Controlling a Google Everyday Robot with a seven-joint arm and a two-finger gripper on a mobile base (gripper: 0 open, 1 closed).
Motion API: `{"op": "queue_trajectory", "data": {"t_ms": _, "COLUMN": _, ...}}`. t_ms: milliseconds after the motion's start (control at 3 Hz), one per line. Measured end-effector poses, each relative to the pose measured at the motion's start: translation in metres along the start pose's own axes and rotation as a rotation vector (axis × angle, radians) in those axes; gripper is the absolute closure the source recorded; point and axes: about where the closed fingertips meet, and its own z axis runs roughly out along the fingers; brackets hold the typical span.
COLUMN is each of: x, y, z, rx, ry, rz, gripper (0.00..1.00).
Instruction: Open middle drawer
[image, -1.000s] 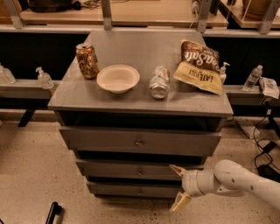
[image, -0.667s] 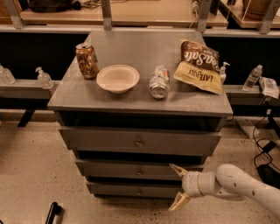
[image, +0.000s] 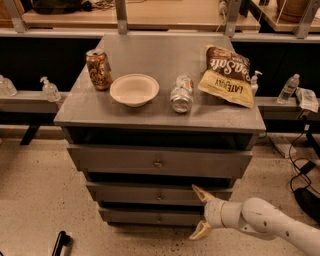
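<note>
Little is seen to have changed since the earlier frames: the gripper (image: 196, 212) is found almost where it was, while the white arm (image: 265, 222) behind it has been lowered slightly and drawn a little to the left; the gripper is held wide open with nothing grasped, its two tan fingers (image: 201, 194) spread one above the other and pointed left; the upper fingertip is seen against the right part of the middle drawer (image: 150, 193), the lower one down beside the bottom drawer (image: 145, 216); whether any front is touched cannot be told; the middle drawer is placed between the taller top drawer (image: 125, 161) and the bottom drawer, its small round knob (image: 160, 196) well to the left of the fingers; on the grey cabinet top (image: 150, 50) a soda can (image: 98, 69), a cream bowl (image: 134, 90), a silver can (image: 181, 94) laid on its side and a chip bag (image: 226, 75) are set in a row.
</note>
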Motion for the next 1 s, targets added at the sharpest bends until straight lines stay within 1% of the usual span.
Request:
{"op": "queue_trajectory", "data": {"t_ms": 333, "x": 0.007, "y": -0.010, "z": 0.013, "rx": 0.036, "ry": 0.079, "rz": -0.044, "gripper": 0.00}}
{"op": "queue_trajectory", "data": {"t_ms": 667, "x": 0.011, "y": -0.018, "z": 0.021, "rx": 0.033, "ry": 0.109, "rz": -0.058, "gripper": 0.00}}
{"op": "queue_trajectory", "data": {"t_ms": 1000, "x": 0.018, "y": -0.025, "z": 0.024, "rx": 0.037, "ry": 0.115, "rz": -0.046, "gripper": 0.00}}
